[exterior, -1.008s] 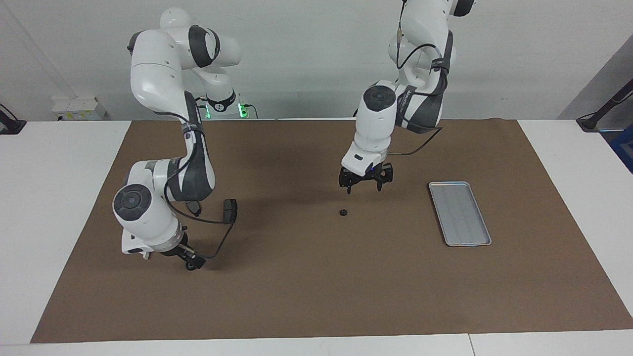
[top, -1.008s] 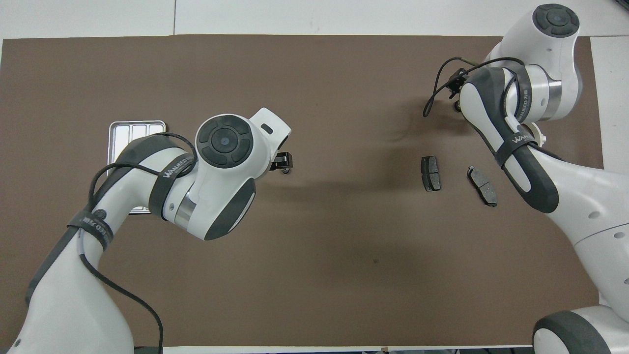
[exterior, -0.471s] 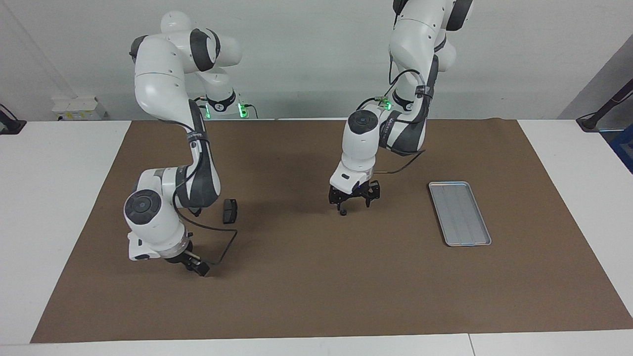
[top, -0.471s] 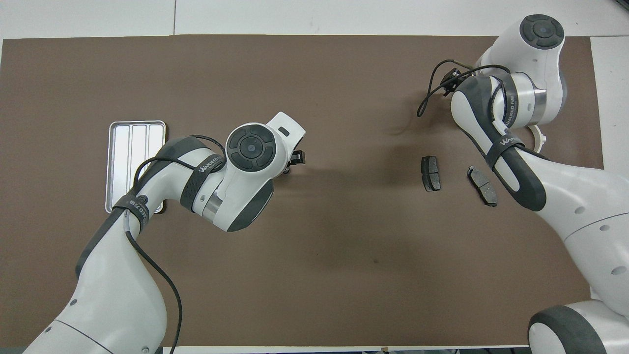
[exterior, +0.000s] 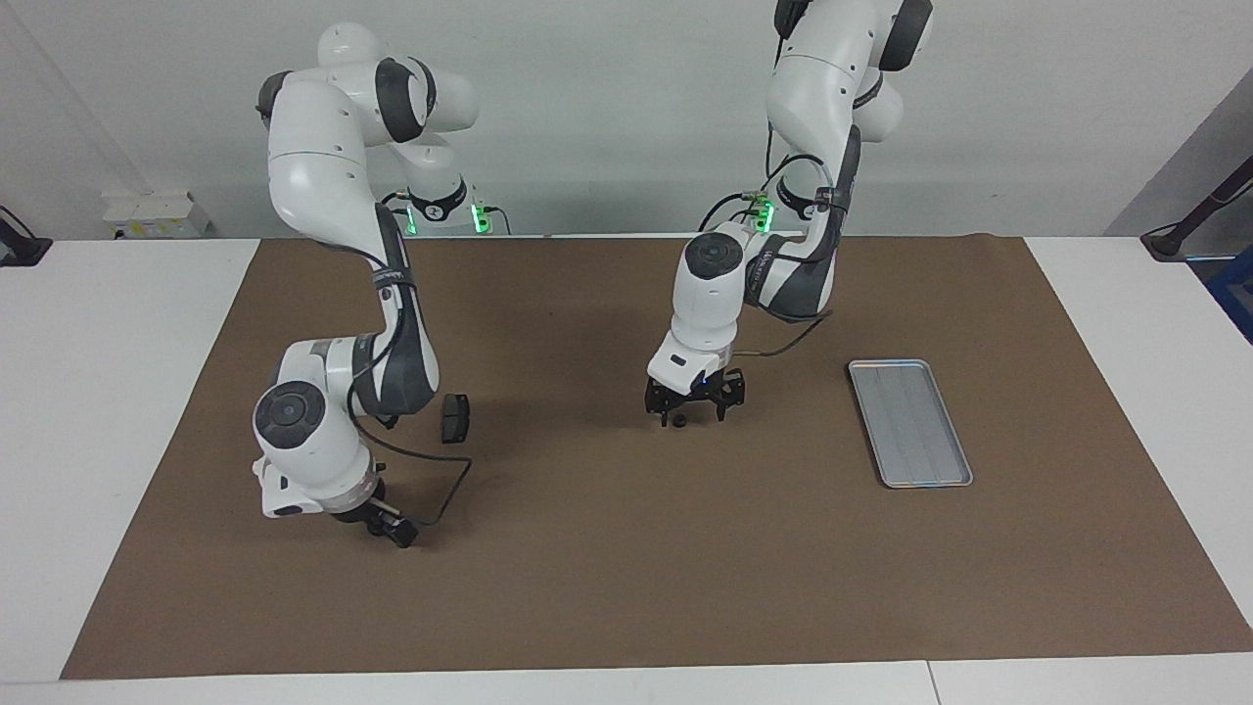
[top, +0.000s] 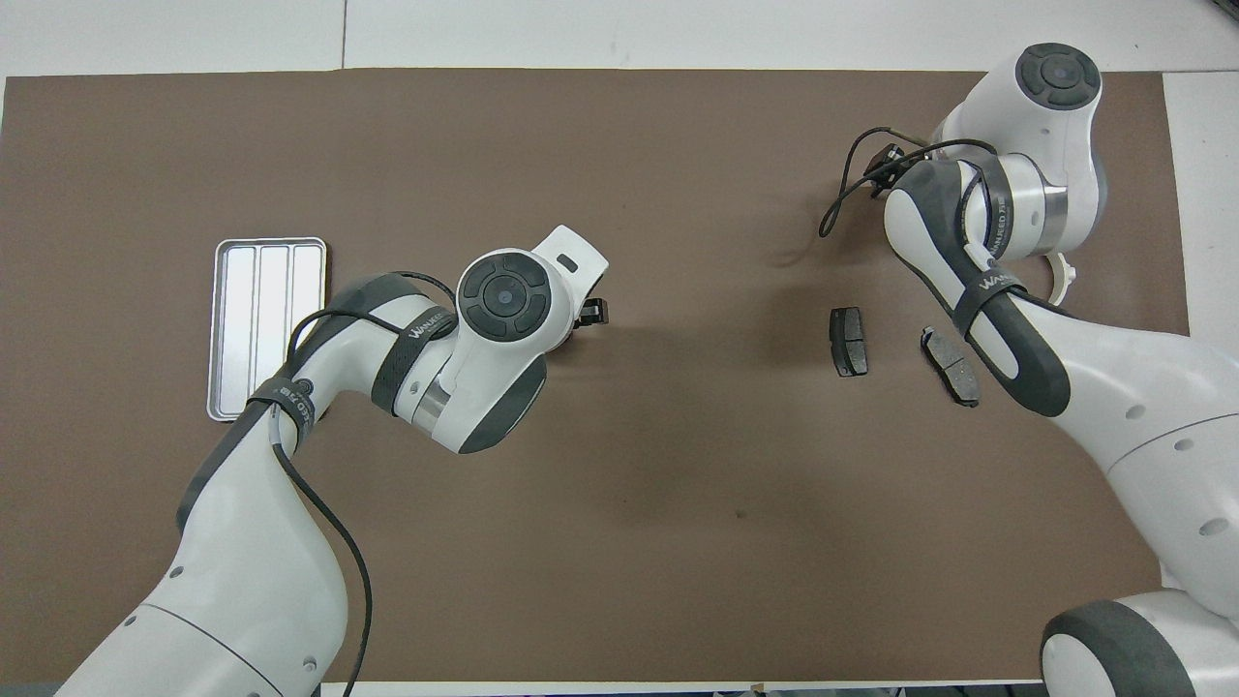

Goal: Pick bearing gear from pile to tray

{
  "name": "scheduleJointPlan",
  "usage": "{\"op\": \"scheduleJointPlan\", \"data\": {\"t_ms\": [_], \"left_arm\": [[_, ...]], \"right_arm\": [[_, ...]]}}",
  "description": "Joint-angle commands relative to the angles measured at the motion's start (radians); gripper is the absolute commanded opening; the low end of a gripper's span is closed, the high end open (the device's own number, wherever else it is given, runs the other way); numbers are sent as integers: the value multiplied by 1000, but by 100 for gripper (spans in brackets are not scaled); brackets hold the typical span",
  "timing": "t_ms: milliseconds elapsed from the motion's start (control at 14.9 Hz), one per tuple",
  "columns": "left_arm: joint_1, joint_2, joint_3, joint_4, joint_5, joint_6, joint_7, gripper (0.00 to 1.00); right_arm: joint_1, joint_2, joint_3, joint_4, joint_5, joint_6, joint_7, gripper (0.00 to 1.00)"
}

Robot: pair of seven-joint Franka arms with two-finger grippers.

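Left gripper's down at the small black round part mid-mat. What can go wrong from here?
1. The small black round part sits by one edge of the open left gripper, not centred; closing may nudge or roll it away.
2. The silver-grey ribbed metal tray lies toward the left arm's end of the table; a weak pinch could drop the part on the way.
3. The right gripper hangs low over the brown mat.
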Motion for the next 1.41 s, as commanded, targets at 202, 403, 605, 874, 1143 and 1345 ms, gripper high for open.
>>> {"op": "scheduleJointPlan", "data": {"t_ms": [202,403,605,874,1143,1345], "left_arm": [[-43,-11,9,-41,-42,11,-21,100],[-52,-14,7,-57,-42,21,-21,100],[-52,-14,9,-58,-42,22,-20,100],[-43,-12,12,-58,-37,44,-9,99],[-40,-6,12,-67,-37,70,-7,95],[-40,-6,12,-73,-37,79,-6,85]], "right_arm": [[-15,-8,13,-18,-10,16,0,43],[-22,-8,13,-18,-10,8,-6,9],[-22,-8,15,-18,-13,2,-13,0],[-22,-23,13,2,-20,-88,-49,0],[-16,-127,16,16,-20,-249,-96,0],[-8,-253,21,18,-20,-407,-167,0]]}}
